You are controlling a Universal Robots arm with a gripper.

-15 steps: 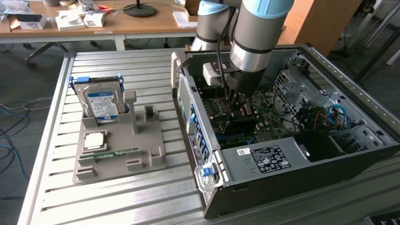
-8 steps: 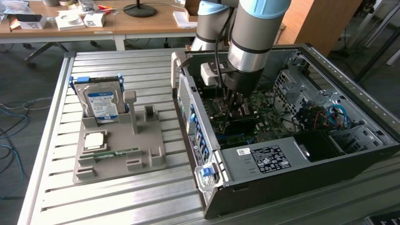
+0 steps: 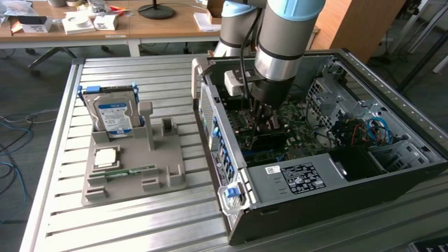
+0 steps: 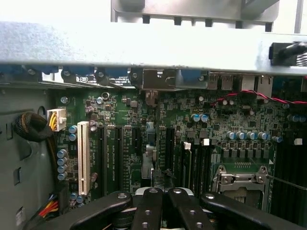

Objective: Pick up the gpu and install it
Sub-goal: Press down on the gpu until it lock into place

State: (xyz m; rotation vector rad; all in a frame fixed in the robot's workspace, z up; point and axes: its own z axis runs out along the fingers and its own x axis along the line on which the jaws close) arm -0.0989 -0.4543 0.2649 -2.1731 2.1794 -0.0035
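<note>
arm reaches down into the open computer case [image 3: 392, 100] lying on the slatted metal table [image 3: 63, 220]. gripper [image 3: 265, 116] is low over the motherboard [image 4: 124, 143], jaws closed together; in the wrist view its black fingers [image 4: 148, 211] meet near the expansion slots, beside the white slot [image 4: 83, 158]. gpu: cannot tell where it sits; nothing clearly held between the fingers. grey parts tray [image 3: 133, 168] stands at the exterior view's left, holding the hard drive [image 3: 115, 116] upright and the memory stick [image 3: 126, 171] lying flat.
</note>
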